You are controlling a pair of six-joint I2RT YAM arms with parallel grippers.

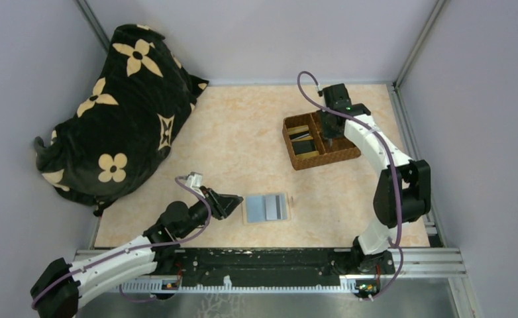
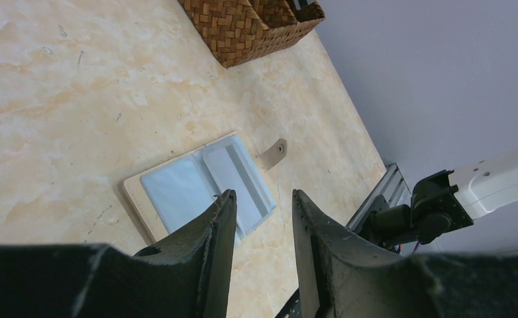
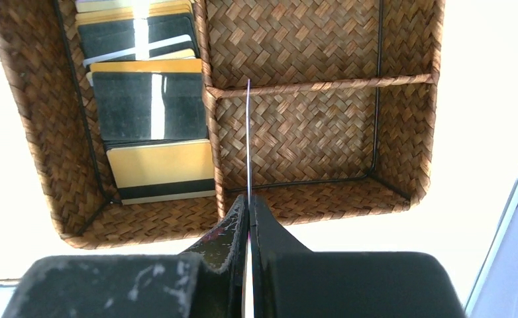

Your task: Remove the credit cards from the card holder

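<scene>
The card holder (image 1: 266,208) lies open on the table, pale blue-grey inner faces up, with its snap tab (image 2: 273,154) sticking out. A pale credit card (image 2: 240,175) with a darker stripe sits in its right pocket. My left gripper (image 1: 236,202) hovers at the holder's left edge, open with nothing between its fingers (image 2: 263,193). My right gripper (image 1: 332,140) hangs over the brown woven tray (image 1: 322,159), shut on a thin card seen edge-on (image 3: 248,139). Several gold and black cards (image 3: 157,165) lie in the tray's left compartment.
A black bag with cream flower prints (image 1: 124,99) fills the back left of the table. The woven tray (image 3: 309,86) stands at the back right, its right compartments bare. Grey walls enclose the table on three sides.
</scene>
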